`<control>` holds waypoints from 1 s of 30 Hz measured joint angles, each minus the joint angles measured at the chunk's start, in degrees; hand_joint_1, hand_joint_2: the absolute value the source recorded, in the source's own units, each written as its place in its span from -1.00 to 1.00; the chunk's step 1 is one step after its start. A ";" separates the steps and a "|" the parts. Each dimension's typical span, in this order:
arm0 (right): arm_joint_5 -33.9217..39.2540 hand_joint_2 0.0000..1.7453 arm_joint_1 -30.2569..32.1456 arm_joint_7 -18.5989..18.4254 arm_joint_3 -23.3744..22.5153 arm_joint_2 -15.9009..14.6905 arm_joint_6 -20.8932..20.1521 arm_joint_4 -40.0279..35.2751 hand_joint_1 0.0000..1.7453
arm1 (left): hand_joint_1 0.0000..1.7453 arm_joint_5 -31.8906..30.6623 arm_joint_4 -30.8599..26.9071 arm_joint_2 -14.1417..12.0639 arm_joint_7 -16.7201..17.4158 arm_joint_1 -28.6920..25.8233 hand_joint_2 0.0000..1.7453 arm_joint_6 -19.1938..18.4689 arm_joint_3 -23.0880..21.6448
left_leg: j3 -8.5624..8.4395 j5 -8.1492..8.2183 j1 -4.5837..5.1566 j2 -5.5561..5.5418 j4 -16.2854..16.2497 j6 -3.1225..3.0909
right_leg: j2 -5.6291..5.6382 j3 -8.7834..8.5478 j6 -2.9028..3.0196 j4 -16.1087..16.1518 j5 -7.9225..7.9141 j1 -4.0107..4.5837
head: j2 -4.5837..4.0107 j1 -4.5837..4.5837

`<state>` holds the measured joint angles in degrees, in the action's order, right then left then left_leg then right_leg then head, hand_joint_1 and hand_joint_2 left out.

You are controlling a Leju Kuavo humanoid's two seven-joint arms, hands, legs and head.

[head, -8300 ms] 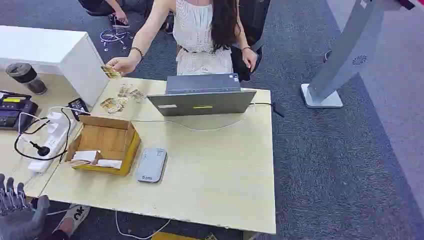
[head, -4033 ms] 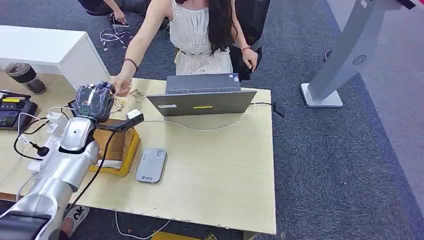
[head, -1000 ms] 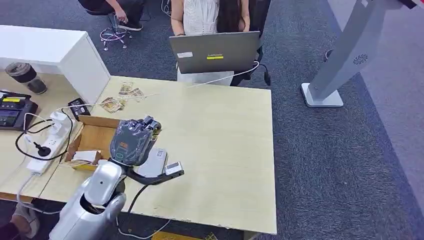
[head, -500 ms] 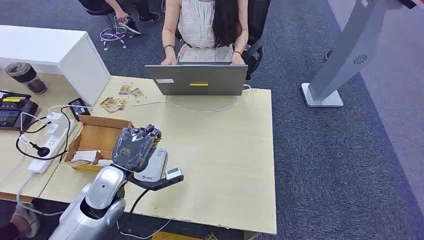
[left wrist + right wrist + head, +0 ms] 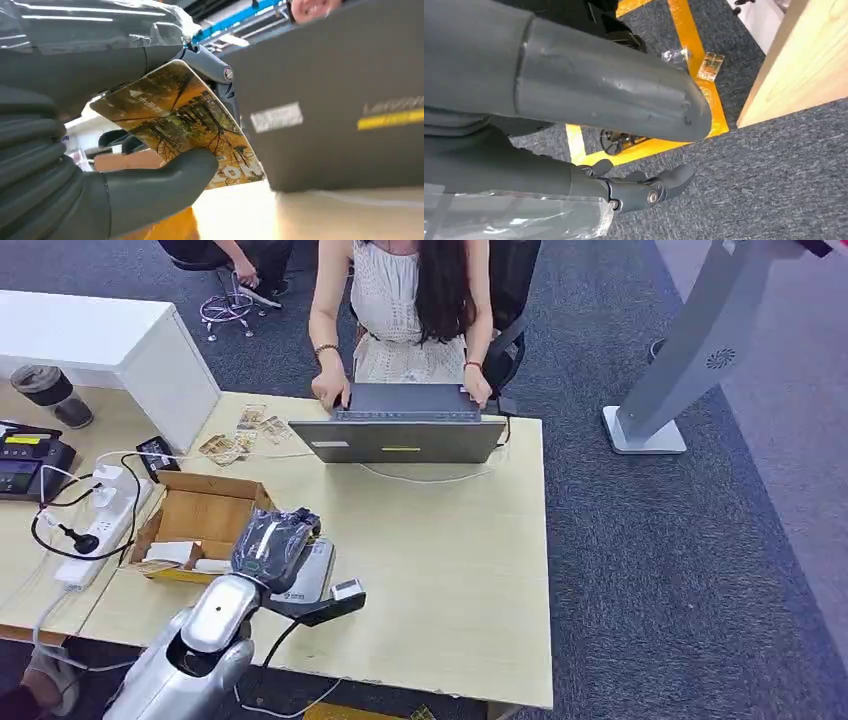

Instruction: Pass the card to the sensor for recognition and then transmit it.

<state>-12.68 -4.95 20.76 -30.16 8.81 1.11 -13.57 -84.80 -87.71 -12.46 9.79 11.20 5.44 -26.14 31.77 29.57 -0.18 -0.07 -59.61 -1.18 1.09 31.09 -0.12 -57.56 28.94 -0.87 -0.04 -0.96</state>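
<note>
- My left robot hand (image 5: pixel 275 545) is pinching the card (image 5: pixel 182 122) between thumb (image 5: pixel 165 187) and fingers, hovering directly over the grey sensor (image 5: pixel 312 575), which is lying on the counter (image 5: pixel 440 560).
- The card is sitting just above the sensor; whether it is touching cannot be told.
- Beside the sensor, the cardboard box (image 5: pixel 200 525) is standing open; beyond the sensor, a person is working at a laptop (image 5: pixel 400 430), with spare cards (image 5: pixel 235 435) lying near it.
- My right robot hand (image 5: pixel 644 192) is hanging below counter level, fingers loosely apart, grasping nothing.
- Progress, as I am judging it: pickup done, recognition under way, onward transmission remaining.
</note>
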 joint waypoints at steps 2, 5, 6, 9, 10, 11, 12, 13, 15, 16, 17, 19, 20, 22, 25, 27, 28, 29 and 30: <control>-0.11 -1.00 -0.02 -0.29 0.00 0.00 0.24 0.00 -1.00 | 1.00 0.02 1.49 0.00 0.52 0.03 1.00 -0.24 0.00 | 0.00 0.00 0.00 0.00 0.00 0.00 | 0.00 -0.01 0.00 0.00 0.00 0.00 | 0.00 0.02; -1.03 -1.00 -0.01 -0.68 0.00 0.00 0.59 0.00 -1.00 | 1.00 0.26 3.74 -0.02 0.98 0.05 1.00 -0.59 0.00 | 0.00 0.00 0.00 0.00 0.00 0.00 | 0.00 -0.01 0.00 0.00 0.00 0.00 | 0.00 0.02; -1.05 -1.00 -0.02 -0.72 0.00 0.02 0.74 0.00 -1.00 | 1.00 0.39 4.44 -0.02 1.09 0.18 1.00 -0.65 0.00 | 0.00 0.00 0.00 -0.01 0.00 0.00 | 0.00 -0.01 0.00 0.00 0.00 0.00 | 0.00 0.00; -1.09 -1.00 -0.04 -0.87 0.00 0.09 0.90 0.00 -1.00 | 1.00 0.57 6.49 -0.02 1.18 0.43 1.00 -0.98 0.00 | 0.00 0.00 0.00 -0.01 0.00 0.00 | -0.01 -0.02 0.00 -0.01 0.00 0.00 | 0.00 0.02; -1.20 -1.00 -0.03 -0.96 0.00 0.09 0.90 0.00 -1.00 | 1.00 0.61 6.95 -0.02 1.27 0.47 1.00 -1.11 0.00 | 0.00 0.00 0.00 -0.01 0.00 0.00 | 0.00 -0.02 0.00 0.00 0.00 0.00 | 0.00 0.02; -1.46 -1.00 -0.03 -1.03 0.00 0.13 0.90 0.00 -1.00 | 1.00 0.63 7.49 -0.02 1.42 0.58 1.00 -1.26 0.00 | 0.00 0.00 0.00 -0.01 0.00 0.00 | 0.00 -0.02 0.00 0.00 0.00 0.00 | 0.00 0.00; -1.84 -1.00 -0.05 -1.09 0.00 0.18 0.90 0.00 -1.00 | 1.00 0.63 7.99 -0.02 1.53 0.71 1.00 -1.44 0.00 | 0.00 0.00 0.00 -0.02 0.00 0.00 | -0.01 -0.02 0.00 0.00 0.00 0.00 | 0.00 0.00; -1.95 -1.00 -0.08 -1.18 0.00 0.22 0.87 0.00 -1.00 | 1.00 0.66 8.39 -0.02 1.57 0.78 1.00 -1.51 0.02 | 0.00 0.00 0.00 -0.02 0.00 0.00 | -0.01 -0.02 0.00 0.00 0.00 0.00 | 0.00 0.00; -2.08 -1.00 -0.08 -1.29 0.00 0.26 0.85 0.00 -1.00 | 1.00 0.79 9.02 -0.02 1.57 0.94 1.00 -2.12 0.02 | 0.01 0.00 0.00 -0.02 0.00 0.00 | -0.01 -0.02 0.00 0.00 0.00 0.00 | 0.00 0.00; -2.10 -1.00 -0.08 -1.31 0.00 0.26 0.81 0.00 -1.00 | 1.00 0.87 9.28 0.00 1.57 0.98 1.00 -2.68 0.02 | 0.00 0.00 0.00 -0.02 0.00 0.00 | -0.01 -0.03 0.00 0.00 0.00 0.00 | 0.00 0.02; -2.14 -1.00 -0.10 -1.31 0.00 0.28 0.81 0.00 -1.00 | 1.00 0.87 9.57 0.00 1.57 1.00 1.00 -3.08 0.02 | 0.00 0.00 0.00 -0.02 0.00 0.00 | -0.01 -0.03 0.00 -0.01 0.00 0.00 | 0.00 0.02; -2.58 -1.00 -0.10 -1.31 0.00 0.33 0.81 0.00 -1.00 | 1.00 0.90 10.29 0.00 1.62 0.99 1.00 -3.61 0.02 | 0.00 0.00 0.00 -0.02 0.00 0.00 | -0.01 -0.03 0.00 -0.01 0.00 0.00 | 0.00 0.02; -2.93 -1.00 -0.09 -1.33 0.00 0.37 0.81 0.00 -1.00 | 1.00 0.90 10.62 0.00 1.66 0.99 1.00 -3.71 0.02 | 0.00 0.00 0.00 -0.02 0.00 0.00 | -0.01 -0.03 0.00 0.00 0.00 0.00 | 0.00 0.00; -2.97 -1.00 -0.09 -1.35 0.00 0.46 0.81 0.00 -1.00 | 1.00 0.96 11.36 0.00 1.81 1.03 1.00 -3.80 0.02 | 0.00 0.00 0.00 -0.03 0.00 0.00 | -0.02 -0.04 0.00 0.00 0.00 0.00 | 0.00 0.02; -3.02 -1.00 -0.07 -1.38 0.00 0.57 0.81 0.00 -1.00 | 1.00 1.03 11.95 0.02 2.16 1.18 1.00 -3.87 0.02 | -0.02 0.00 0.00 -0.03 0.01 0.00 | -0.01 -0.06 0.00 0.00 0.00 0.00 | 0.00 0.02; -3.08 -1.00 -0.04 -1.49 0.00 0.61 0.81 0.00 -1.00 | 1.00 1.03 12.35 0.04 2.18 1.21 1.00 -4.00 0.02 | -0.06 0.00 0.00 -0.03 0.02 0.00 | -0.02 -0.10 0.00 0.00 0.00 0.00 | 0.00 0.00; -3.08 -1.00 -0.01 -1.51 0.00 0.66 0.83 0.00 -1.00 | 1.00 1.07 12.56 0.04 2.18 1.20 1.00 -4.00 0.02 | -0.07 0.00 0.00 -0.03 0.02 0.00 | -0.02 -0.12 0.00 0.00 0.00 0.00 | 0.00 0.02; -3.08 -1.00 0.02 -1.51 0.00 0.68 0.83 0.00 -1.00 | 1.00 1.18 12.70 0.04 2.18 1.20 1.00 -4.00 0.02 | -0.09 0.00 0.00 -0.03 0.02 0.00 | -0.02 -0.14 0.00 0.00 0.00 0.00 | 0.00 0.00; -3.08 -1.00 0.04 -1.51 0.00 0.70 0.83 0.00 -1.00 | 1.00 1.22 12.83 0.06 2.16 1.20 1.00 -4.00 0.02 | -0.12 0.00 0.00 -0.03 0.02 0.00 | -0.02 -0.16 0.00 -0.01 0.00 0.00 | 0.00 0.02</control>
<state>-15.76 -4.91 19.26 -30.16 9.51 1.95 -13.57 -83.58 -74.88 -12.39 11.96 12.41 1.44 -26.12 31.65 29.57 -0.18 -0.10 -59.60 -1.18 1.07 30.93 -0.12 -57.56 28.94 -0.87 -0.04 -0.94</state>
